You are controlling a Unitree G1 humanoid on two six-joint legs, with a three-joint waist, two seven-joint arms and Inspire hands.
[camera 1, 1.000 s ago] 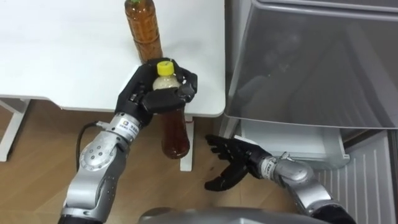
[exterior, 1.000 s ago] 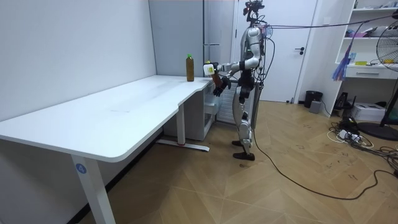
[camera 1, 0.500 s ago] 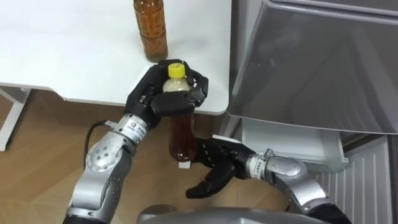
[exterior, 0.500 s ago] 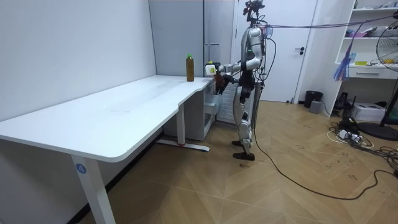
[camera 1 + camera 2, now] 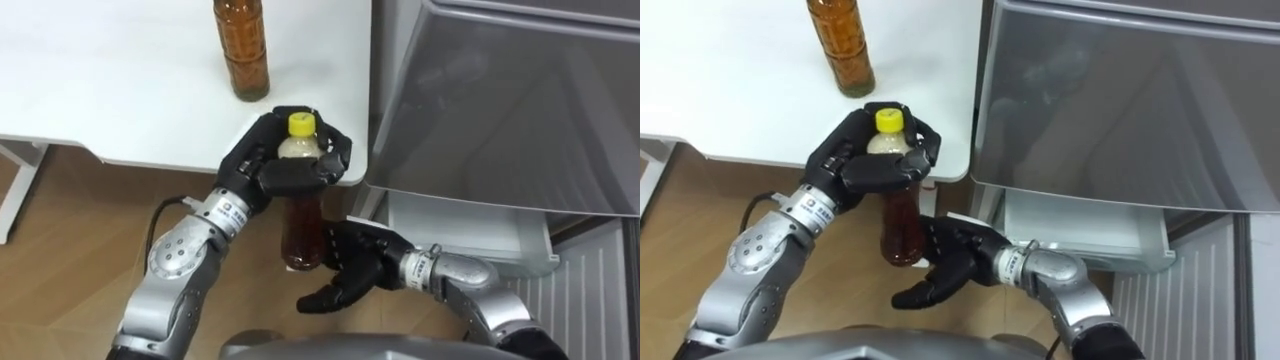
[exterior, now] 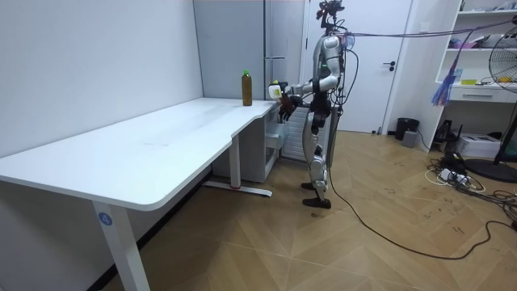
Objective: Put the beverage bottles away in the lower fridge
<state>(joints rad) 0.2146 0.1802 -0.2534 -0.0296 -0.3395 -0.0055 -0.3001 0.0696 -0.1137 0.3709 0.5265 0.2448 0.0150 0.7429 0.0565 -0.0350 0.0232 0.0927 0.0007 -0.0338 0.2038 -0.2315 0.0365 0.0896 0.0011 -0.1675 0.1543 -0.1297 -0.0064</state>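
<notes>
Fingers (image 5: 292, 175) wrap bottle (image 5: 302, 232): left hand (image 5: 252, 168) | right hand (image 5: 357, 270) spread below | room view: standing

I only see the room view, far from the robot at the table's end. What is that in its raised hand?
Observer: Its left hand is curled round the top of a yellow-capped bottle of brown drink.
Operator: And what is the other hand doing?
Observer: The right hand is open, fingers spread, low beside the bottle's base; whether it touches, I cannot tell.
</notes>
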